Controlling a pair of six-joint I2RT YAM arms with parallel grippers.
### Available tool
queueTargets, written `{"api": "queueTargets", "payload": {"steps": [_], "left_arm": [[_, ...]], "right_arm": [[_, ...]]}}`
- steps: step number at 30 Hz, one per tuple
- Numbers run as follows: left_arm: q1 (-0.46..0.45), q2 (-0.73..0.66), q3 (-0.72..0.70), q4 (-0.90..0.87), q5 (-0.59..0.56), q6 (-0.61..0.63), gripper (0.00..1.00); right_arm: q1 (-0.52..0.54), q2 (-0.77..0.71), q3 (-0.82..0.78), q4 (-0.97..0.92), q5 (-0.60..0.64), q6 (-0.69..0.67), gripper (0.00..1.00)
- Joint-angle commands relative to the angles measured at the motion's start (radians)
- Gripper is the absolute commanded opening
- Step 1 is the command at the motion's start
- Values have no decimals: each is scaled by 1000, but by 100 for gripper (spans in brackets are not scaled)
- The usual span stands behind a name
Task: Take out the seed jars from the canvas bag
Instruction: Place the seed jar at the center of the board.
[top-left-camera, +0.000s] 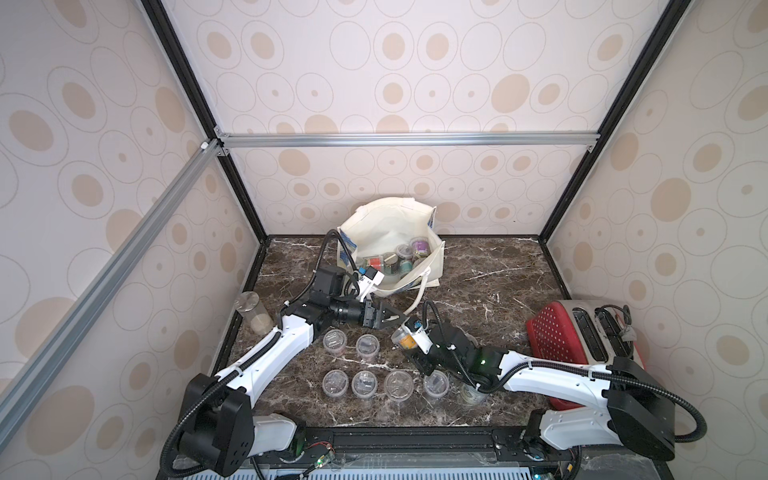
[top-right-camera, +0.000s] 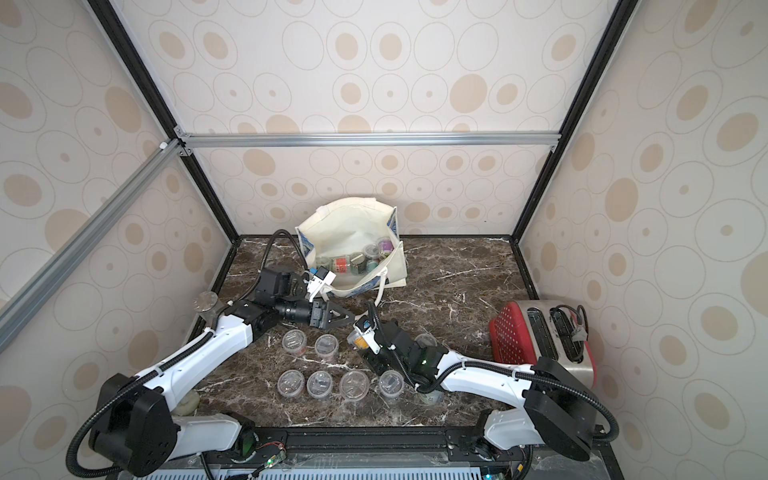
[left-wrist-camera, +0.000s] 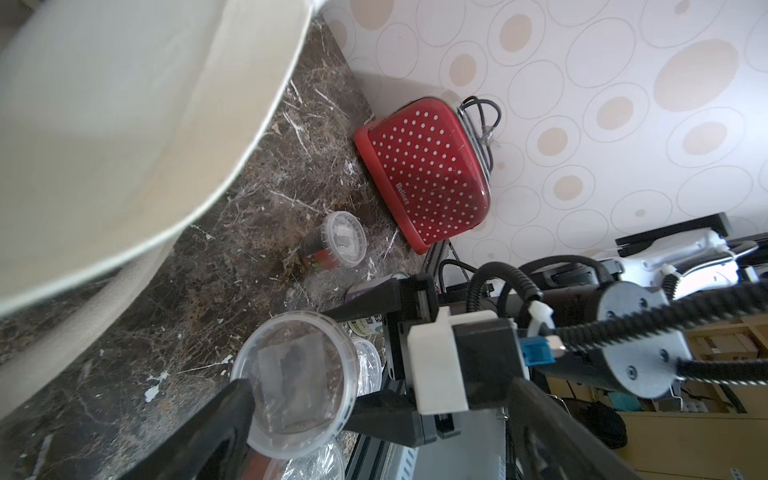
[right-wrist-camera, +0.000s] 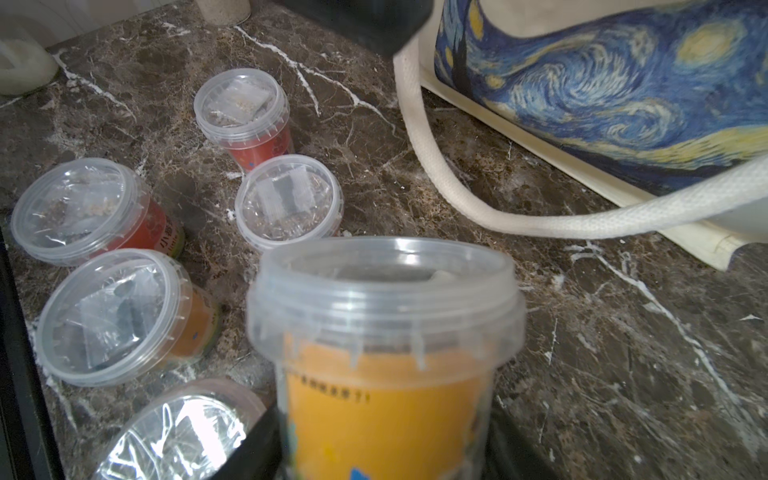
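**Desk:** Where is the bag?

**Op:** My entry: the cream canvas tote bag with the blue-and-yellow swirl print (top-left-camera: 386, 224) stands at the back middle of the brown marble tabletop (top-left-camera: 498, 282), against the wall, mouth open. Inside I make out about six small round clear plastic seed jars (top-left-camera: 390, 259), crowded together. Red, purple and teal labels show.

**Desk:** And outside it?

**Op:** Eight lidded jars (top-left-camera: 367, 346) stand on the marble: four in a front row, two behind them, one half under the right arm, one near the red white-dotted toaster (top-left-camera: 582, 340). Those I see closely hold small clear packets. A ninth, the orange-labelled jar (right-wrist-camera: 386, 332), is clamped in the right gripper (left-wrist-camera: 345, 361), tilted.

**Desk:** Left side?

**Op:** Left gripper (top-left-camera: 395, 320): jaws wide apart, holding nothing, just beside that jar's lid. I cannot tell if they touch. One tall clear cylinder with beige grains (top-left-camera: 253, 316) stands at the left edge.
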Motion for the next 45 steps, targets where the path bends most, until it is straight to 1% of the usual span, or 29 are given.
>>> {"api": "queueTargets", "payload": {"steps": [1,4,12,16,21,24,29,31,35,41,44,45], "left_arm": [[14,-49,-5,-4,-3,4,97],[15,-54,-29,-7,-47,-9,97],[10,-32,-56,37,-1,-51,95],[4,-22,-46,14,-8,-40,95],[-9,18,-11,-63,-39,6,96],[-23,29,-8,-54,-18,1,96],[-47,26,-18,-21,-8,-8,95],[-50,31,-15,-21,-7,-8,95],[-52,33,-11,-9,-6,-17,89],[-52,34,-11,27,9,-42,89],[-52,46,-6,31,15,-45,87],[-52,50,-6,33,20,-44,84]], "right_arm": [[3,-11,19,44,24,-8,58],[4,-32,6,60,30,-13,58],[4,-69,1,83,36,-20,58],[4,-70,11,104,20,-37,58],[5,-62,37,112,-21,-52,58],[7,-50,73,85,-17,-47,58],[7,-20,102,98,-29,-60,58],[7,0,117,93,-33,-64,58],[10,11,120,118,-38,-67,58],[17,25,112,120,-33,-84,58],[22,24,106,121,-26,-89,58],[22,23,107,122,-23,-90,58]]}}
